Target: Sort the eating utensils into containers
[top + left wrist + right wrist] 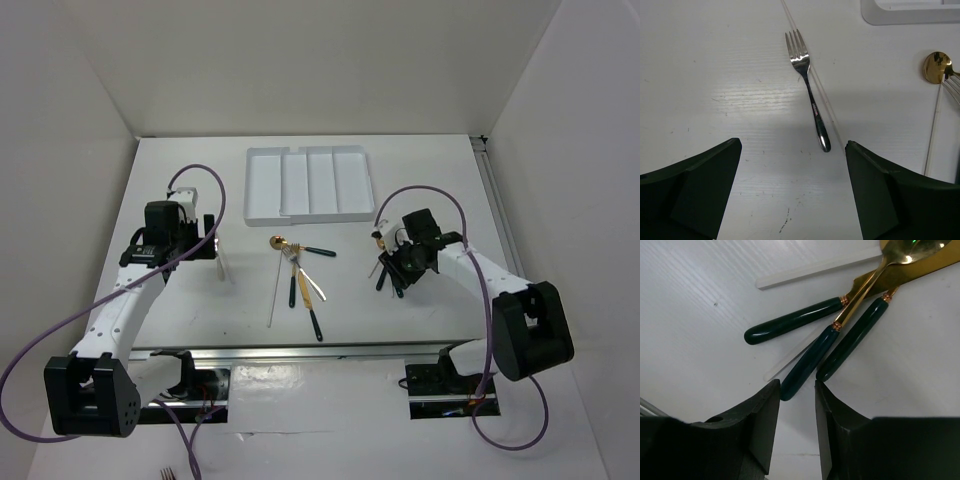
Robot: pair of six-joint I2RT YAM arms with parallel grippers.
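The white tray (262, 184) with its long containers lies at the back centre. A silver fork (809, 85) lies on the table beside a clear chopstick (826, 102), just ahead of my left gripper (793, 145), which is wide open and empty. Three gold utensils with dark green handles lie fanned before my right gripper (797, 385): a knife (790, 326), a spoon (812, 360) and a third handle (855, 337). The right jaws stand narrowly open, with bare table showing between them. The spoon handle's end rests at the left fingertip (771, 390), not clamped.
A loose pile lies at the table's centre: a gold spoon (278, 242), forks (296, 280), a thin chopstick (276, 292) and a dark-handled piece (315, 322). Pale chopsticks (815, 267) lie under the right pile. The tray's corner (910, 17) shows in the left wrist view.
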